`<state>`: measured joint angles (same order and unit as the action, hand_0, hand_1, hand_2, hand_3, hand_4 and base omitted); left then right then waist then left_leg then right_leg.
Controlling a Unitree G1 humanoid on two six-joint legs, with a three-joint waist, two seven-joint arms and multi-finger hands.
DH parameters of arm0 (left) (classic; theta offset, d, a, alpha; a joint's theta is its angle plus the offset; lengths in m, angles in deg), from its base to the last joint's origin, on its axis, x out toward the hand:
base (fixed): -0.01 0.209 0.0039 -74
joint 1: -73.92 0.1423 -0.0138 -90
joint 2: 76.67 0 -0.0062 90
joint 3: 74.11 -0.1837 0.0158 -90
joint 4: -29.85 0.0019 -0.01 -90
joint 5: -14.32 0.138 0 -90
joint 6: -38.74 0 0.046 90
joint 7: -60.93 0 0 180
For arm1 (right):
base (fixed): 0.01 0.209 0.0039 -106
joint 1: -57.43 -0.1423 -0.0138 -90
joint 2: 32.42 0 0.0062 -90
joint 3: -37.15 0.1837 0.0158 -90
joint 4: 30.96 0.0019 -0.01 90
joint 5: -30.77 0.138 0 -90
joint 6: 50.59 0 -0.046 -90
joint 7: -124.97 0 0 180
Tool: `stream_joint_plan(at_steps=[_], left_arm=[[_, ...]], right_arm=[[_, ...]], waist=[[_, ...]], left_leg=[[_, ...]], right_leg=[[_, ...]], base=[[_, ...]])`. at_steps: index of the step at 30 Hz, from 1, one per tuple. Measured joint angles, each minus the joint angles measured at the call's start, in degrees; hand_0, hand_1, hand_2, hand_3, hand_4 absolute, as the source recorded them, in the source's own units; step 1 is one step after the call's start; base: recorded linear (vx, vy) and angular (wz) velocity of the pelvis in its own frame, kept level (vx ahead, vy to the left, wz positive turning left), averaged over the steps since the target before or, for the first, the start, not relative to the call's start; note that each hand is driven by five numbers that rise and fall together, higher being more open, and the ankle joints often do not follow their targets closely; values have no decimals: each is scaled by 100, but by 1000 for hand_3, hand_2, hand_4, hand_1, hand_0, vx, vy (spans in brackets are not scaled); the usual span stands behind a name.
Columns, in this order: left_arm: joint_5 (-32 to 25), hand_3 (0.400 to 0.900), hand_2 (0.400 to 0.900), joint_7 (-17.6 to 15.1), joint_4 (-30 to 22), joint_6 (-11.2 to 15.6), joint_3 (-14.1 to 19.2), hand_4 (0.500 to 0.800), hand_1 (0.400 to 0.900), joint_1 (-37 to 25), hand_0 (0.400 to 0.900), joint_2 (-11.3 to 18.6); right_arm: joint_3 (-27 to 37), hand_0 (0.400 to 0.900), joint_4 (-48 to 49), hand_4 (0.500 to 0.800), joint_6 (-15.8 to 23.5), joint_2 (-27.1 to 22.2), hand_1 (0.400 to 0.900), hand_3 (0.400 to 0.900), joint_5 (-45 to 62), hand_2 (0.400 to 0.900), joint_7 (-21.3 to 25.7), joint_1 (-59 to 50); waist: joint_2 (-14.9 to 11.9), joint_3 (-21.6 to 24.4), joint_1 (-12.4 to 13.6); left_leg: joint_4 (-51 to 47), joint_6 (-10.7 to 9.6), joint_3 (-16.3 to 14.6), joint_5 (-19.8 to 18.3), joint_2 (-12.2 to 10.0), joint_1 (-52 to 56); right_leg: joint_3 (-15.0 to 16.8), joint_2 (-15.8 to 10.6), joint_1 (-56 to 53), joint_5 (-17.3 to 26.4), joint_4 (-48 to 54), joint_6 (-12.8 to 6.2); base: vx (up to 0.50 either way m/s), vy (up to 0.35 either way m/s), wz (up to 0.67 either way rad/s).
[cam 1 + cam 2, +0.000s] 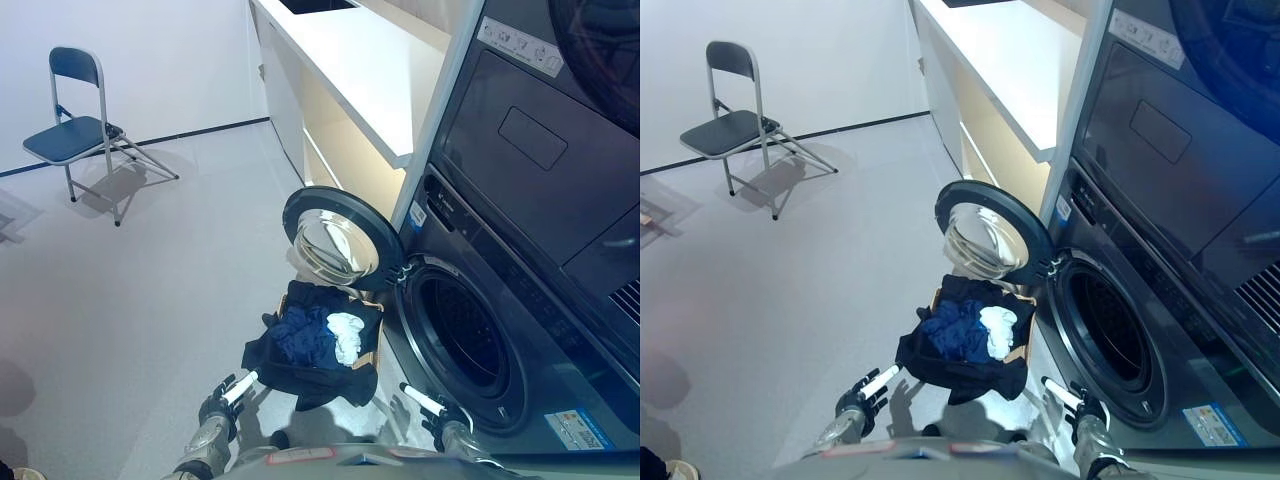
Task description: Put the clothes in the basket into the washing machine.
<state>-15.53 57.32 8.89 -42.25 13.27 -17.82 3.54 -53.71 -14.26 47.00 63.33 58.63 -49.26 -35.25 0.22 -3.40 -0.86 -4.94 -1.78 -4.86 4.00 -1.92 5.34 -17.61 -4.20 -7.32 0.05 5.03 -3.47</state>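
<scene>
A basket stands on the floor in front of the washing machine. It is full of dark blue and black clothes with a white piece on top; black cloth hangs over its rim. The machine's round door is swung open to the left and the drum opening is dark. My left hand is low at the basket's left, fingers straight, holding nothing. My right hand is low at the basket's right, below the drum opening, fingers straight and empty.
A white counter with lit shelves below runs along the wall beside the machine. A second appliance is stacked above the washer. A blue folding chair stands far left on the grey floor.
</scene>
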Motion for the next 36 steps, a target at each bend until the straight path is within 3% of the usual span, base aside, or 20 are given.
stream_joint_plan(at_steps=[15, 17, 23, 29, 32, 36], left_arm=[[-1, 900, 900, -26, -150, 3, -10, 800, 900, 16, 900, -9], [-7, 900, 900, -104, -585, -5, -25, 800, 900, 91, 900, -15], [-179, 900, 900, -315, -2699, 319, -290, 800, 900, -59, 900, 82], [-168, 900, 900, -491, -3746, 429, -445, 800, 900, -723, 900, 351], [-148, 900, 900, -715, -3958, 524, -474, 800, 900, -1197, 900, 458], [-66, 900, 900, -981, -4608, 637, -577, 800, 900, -1771, 900, 687]], right_arm=[[-18, 900, 295, 800, 0, 14, 900, 900, -19, 900, 17, -9], [-135, 900, 653, 800, -15, 7, 900, 900, -128, 900, 62, -3], [-999, 900, 2547, 800, 130, -467, 900, 900, -951, 900, 261, -269], [-1398, 900, 3222, 800, 186, -1086, 900, 900, -1919, 900, 280, -1505], [-1601, 900, 3310, 800, 195, -1350, 900, 900, -2198, 900, 370, -2247], [-1940, 900, 3257, 800, 229, -1718, 900, 900, -2615, 900, 515, -3366]], waist=[[9, -25, -56], [12, -98, -50], [1, -877, -46], [-97, -1661, 37], [-165, -1979, 114], [-271, -2406, 278]], left_leg=[[0, -3, -12, -4, -6, -67], [11, 10, -29, 17, -5, -187], [450, 41, 35, 81, -12, -1180], [760, 109, 102, 251, -3, -2302], [997, 126, 192, 335, 21, -2922], [1458, 92, 363, 365, 65, -3870]], right_leg=[[35, 3, 101, -7, -15, -10], [66, 8, 229, 44, -25, 14], [116, -58, 1197, 132, -471, 54], [92, -202, 2483, 57, -1243, 110], [49, -313, 3194, -55, -1786, 199], [-45, -500, 4192, -298, -2607, 315]], base=[[-11, 1, 0], [-207, 5, 1], [-281, -1, 6], [-168, -15, 14], [-192, -17, 14], [-192, -27, 19]])
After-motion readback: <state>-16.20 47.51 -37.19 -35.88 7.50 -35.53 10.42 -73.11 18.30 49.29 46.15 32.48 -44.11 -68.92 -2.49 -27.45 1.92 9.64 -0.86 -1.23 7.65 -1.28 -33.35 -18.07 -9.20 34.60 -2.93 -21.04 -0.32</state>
